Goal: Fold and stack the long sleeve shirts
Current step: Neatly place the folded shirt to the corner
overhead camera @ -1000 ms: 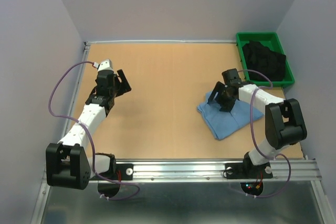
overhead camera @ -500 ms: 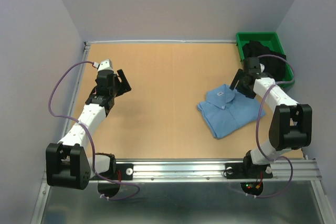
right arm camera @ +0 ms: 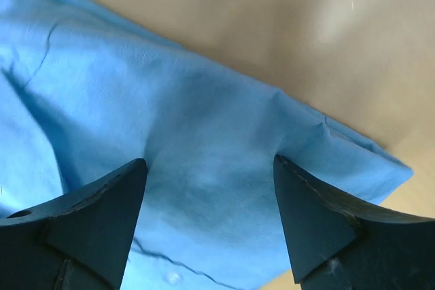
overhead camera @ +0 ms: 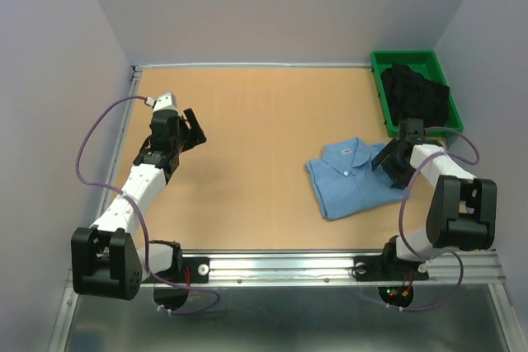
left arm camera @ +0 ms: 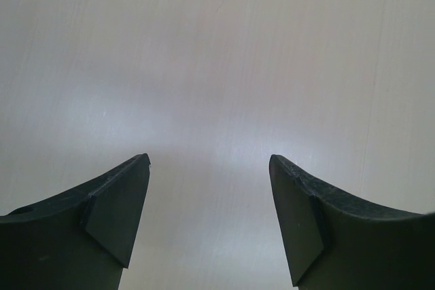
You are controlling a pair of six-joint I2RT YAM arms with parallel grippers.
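One folded light blue long sleeve shirt (overhead camera: 351,179) lies on the wooden table (overhead camera: 264,121), right of centre, collar up and facing the back. My right gripper (overhead camera: 388,162) is low at the shirt's right edge. In the right wrist view it stands open (right arm camera: 211,161), both fingertips (right arm camera: 109,202) pressing into the blue fabric (right arm camera: 204,120), which dimples between them. My left gripper (overhead camera: 194,128) hovers at the far left, away from the shirt. The left wrist view shows it open (left arm camera: 209,159) over bare tabletop with nothing between the fingers.
A green bin (overhead camera: 377,88) sits at the back right corner, holding a heap of dark clothing (overhead camera: 415,92). Grey walls close in the table on three sides. A metal rail (overhead camera: 330,265) runs along the near edge.
My right gripper swung off the shirt's left part toward the bin, then came down on the shirt's right edge. The collar is now uncovered and the shirt slid slightly left. Left arm barely moved.
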